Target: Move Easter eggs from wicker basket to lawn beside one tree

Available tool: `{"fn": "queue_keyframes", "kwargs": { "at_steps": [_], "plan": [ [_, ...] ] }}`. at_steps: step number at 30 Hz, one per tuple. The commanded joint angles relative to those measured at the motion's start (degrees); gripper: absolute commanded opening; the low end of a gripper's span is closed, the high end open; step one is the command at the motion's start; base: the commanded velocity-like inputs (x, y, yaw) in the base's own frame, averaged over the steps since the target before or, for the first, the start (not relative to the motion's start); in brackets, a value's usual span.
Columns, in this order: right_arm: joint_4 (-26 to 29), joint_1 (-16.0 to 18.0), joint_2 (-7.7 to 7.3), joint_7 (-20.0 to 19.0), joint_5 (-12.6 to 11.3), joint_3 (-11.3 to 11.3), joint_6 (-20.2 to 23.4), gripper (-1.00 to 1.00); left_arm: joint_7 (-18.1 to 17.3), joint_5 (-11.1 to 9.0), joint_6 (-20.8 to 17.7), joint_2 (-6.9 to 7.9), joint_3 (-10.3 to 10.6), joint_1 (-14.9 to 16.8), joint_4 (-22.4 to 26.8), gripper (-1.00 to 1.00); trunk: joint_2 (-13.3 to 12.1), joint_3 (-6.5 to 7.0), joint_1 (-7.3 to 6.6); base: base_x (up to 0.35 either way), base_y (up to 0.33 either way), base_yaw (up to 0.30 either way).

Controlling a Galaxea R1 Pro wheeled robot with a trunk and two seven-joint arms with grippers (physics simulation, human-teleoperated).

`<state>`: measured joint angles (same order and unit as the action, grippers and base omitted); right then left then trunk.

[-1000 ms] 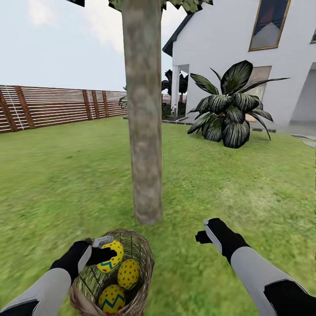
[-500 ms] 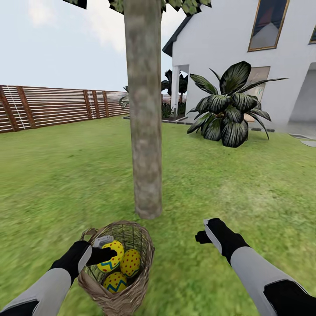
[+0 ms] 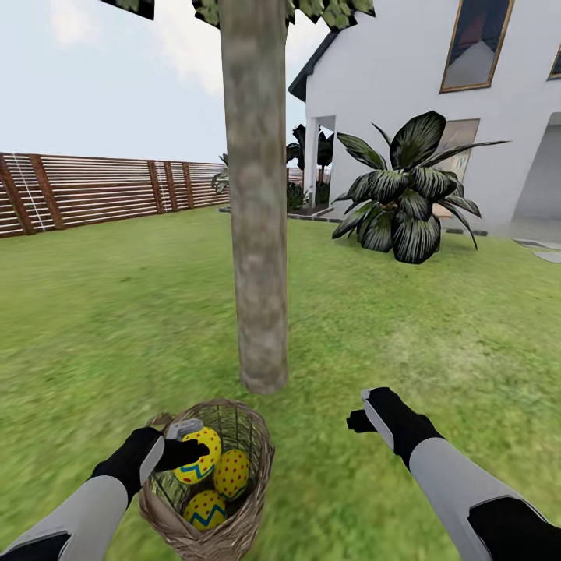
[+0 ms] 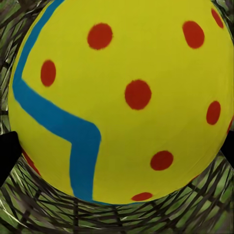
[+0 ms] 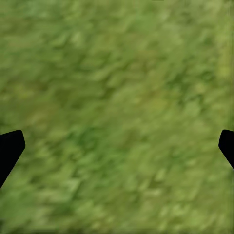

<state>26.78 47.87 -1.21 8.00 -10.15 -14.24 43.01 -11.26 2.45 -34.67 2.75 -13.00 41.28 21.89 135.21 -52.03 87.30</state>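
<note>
Wicker basket point(image 3: 234, 526) sitting on the lawn point(image 3: 117, 312) in front of the tree point(image 3: 255, 234), near side of the trunk, well apart from it. Three Easter eggs in there: zigzag-banded egg point(image 3: 199, 460) up at the rim, clamped between the left gripper point(image 3: 181, 452) fingers, dotted egg point(image 3: 232, 473) right beside it, touching or nearly so, and a lower egg point(image 3: 204, 508) with a blue zigzag deeper in the basket. Up close in the left wrist view, same held egg point(image 4: 122, 97) with dark fingertips point(image 4: 7, 151) pressed against both sides and wicker weave behind it. Right gripper point(image 3: 360, 419) hovering over bare grass off to the right of the basket, well apart from it, fingers spread wide with nothing between them, just green point(image 5: 117, 117) in its wrist view. Fence point(image 3: 93, 187), white house point(image 3: 421, 93) and a big leafy plant point(image 3: 409, 195) in the background
</note>
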Motion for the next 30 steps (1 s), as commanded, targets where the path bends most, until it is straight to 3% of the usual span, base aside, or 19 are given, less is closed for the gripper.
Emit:
{"fn": "queue_keyframes", "kwargs": {
  "at_steps": [1, 30],
  "plan": [
    [0.1, 0.0, -0.09, 0.4, -0.6, -0.4, 0.2, 1.0, -0.3, 0.4, -0.3, -0.03, -0.4, 0.0, 0.1, -1.0, -0.4, 0.12, -0.24, 0.0, 0.0, 0.0],
    [0.0, 0.0, -0.11, 0.4, -0.7, -0.3, 0.2, 1.0, -0.3, 0.4, -0.4, -0.03, -0.4, 0.0, 0.1, -1.0, -12.0, 5.33, -6.61, 0.0, 0.0, 0.0]
  ]
}}
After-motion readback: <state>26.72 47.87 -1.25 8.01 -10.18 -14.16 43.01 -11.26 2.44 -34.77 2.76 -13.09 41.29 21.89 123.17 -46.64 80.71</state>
